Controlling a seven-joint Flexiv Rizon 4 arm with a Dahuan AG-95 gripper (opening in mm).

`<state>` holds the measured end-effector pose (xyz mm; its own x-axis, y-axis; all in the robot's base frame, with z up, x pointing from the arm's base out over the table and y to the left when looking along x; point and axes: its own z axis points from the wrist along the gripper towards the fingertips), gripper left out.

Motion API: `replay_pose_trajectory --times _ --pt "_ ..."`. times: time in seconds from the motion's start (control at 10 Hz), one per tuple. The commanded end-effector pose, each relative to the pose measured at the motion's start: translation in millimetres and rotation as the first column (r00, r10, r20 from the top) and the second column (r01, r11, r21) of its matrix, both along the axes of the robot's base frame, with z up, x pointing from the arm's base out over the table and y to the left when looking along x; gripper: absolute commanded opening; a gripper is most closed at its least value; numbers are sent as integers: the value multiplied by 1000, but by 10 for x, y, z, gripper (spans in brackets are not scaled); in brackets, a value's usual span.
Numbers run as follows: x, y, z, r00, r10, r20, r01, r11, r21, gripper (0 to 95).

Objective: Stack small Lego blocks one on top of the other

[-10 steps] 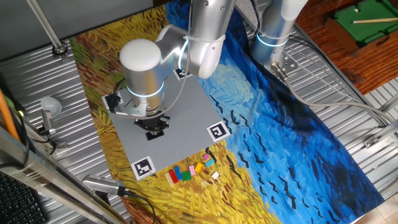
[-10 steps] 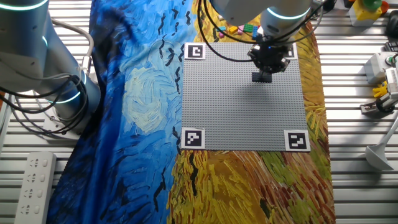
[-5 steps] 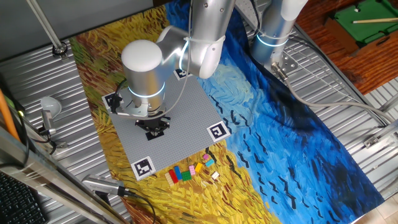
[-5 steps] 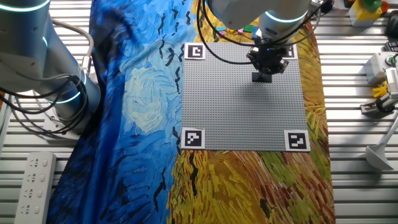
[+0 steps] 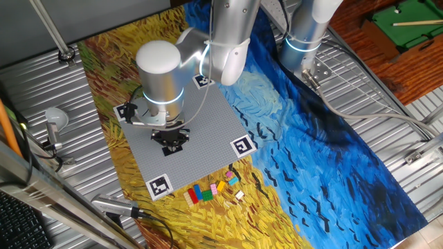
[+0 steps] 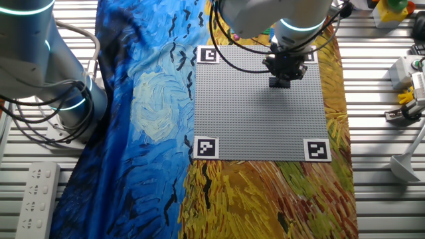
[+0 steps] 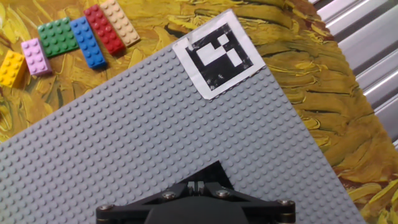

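Fingers (image 7: pixel 202 186) pressed together over grey baseplate (image 7: pixel 155 143) (studded), coloured Lego blocks (image 7: pixel 68 37) on cloth beside it

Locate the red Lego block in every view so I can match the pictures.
One fixed view: red Lego block below the baseplate's near edge.
Other fixed view: not visible, behind the arm.
Hand view: red block top left.
Shared landmark: square marker beside it.

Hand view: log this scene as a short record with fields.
surface: grey baseplate on a painted cloth
marker: black-and-white square at the baseplate corner
bricks: yellow, pink, green, blue, red, tan, side by side on the cloth beyond the baseplate
hand: over the baseplate; open or shut cannot be told
stacking: none yet
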<state>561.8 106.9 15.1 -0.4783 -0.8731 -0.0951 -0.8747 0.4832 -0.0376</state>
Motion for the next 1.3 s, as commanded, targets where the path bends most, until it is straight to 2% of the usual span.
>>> replay_pose_trajectory --times 0.1,1.3 --pt "-1 1 1 1000 10 1 -10 1000 4 0" --pt "4 73 -14 999 31 27 -32 998 48 0"
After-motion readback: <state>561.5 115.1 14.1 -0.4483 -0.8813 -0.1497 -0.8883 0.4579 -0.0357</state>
